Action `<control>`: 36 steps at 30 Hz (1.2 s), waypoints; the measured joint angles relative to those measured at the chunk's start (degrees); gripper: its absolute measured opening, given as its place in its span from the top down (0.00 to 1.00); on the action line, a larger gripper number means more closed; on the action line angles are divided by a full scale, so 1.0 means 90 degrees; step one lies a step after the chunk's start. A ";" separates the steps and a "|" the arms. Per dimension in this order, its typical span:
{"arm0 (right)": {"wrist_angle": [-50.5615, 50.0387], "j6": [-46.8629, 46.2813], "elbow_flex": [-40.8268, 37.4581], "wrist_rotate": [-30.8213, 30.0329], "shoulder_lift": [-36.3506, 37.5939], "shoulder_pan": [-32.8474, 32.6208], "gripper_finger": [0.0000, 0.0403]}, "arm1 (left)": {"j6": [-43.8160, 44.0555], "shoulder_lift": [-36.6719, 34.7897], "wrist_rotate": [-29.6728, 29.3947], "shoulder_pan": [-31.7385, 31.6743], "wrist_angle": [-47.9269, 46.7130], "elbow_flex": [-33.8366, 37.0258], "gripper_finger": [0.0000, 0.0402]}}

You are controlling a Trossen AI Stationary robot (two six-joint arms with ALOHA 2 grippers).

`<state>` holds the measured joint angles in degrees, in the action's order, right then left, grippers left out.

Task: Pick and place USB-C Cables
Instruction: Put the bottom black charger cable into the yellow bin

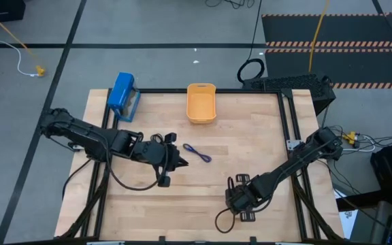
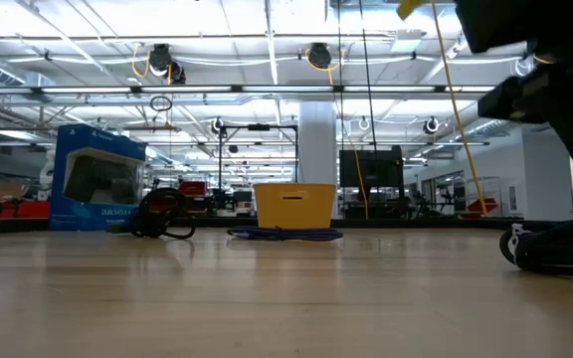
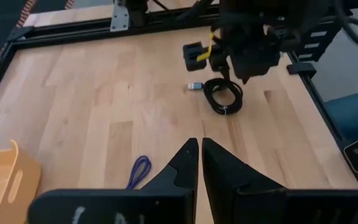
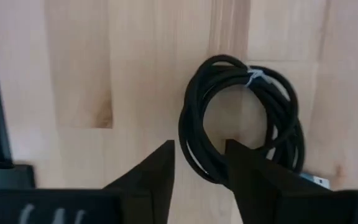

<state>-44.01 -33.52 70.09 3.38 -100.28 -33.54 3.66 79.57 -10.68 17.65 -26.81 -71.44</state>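
Note:
Three small cable bundles lie flat on the wooden table. The blue-purple cable [image 1: 197, 153] [image 3: 138, 171] lies mid-table, just right of my shut left gripper [image 1: 181, 163] [image 3: 199, 149]. One black cable bundle [image 1: 167, 139] [image 2: 164, 214] rests beside the left arm. The other black cable coil [image 4: 241, 118] [image 3: 224, 96] lies near the front right. My right gripper [image 4: 199, 144] [image 1: 240, 201] is open above it, pointing down. One arc of that coil [image 4: 194, 155] runs between the two fingers. The orange tray [image 1: 201, 102] stands at the far edge.
A blue boxed product [image 1: 122, 94] stands at the far left corner of the table, left of the tray. A black metal frame [image 1: 288, 116] borders the tabletop. A thick black cord ring [image 1: 250, 69] lies on the floor beyond the far edge.

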 joint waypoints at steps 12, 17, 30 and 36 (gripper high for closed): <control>0.1082 0.0475 -0.0741 0.0126 0.0001 0.0005 0.64 | -0.0015 0.0000 0.0005 -0.0002 0.0013 0.0000 0.94; 0.1450 0.0543 -0.0988 0.0110 0.0001 0.0005 0.71 | -0.0017 0.0000 0.0005 -0.0002 0.0014 0.0000 0.94; 0.1559 0.0469 -0.1167 0.0131 0.0089 0.0012 0.95 | -0.0019 -0.0001 0.0006 -0.0003 0.0013 0.0000 0.94; 0.1139 0.0470 -0.0912 0.0178 0.0252 0.0110 0.95 | -0.0022 -0.0001 0.0007 -0.0003 0.0012 0.0000 0.94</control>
<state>-33.76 -29.29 61.89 4.98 -98.01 -32.55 3.46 79.56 -10.61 17.62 -26.70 -71.44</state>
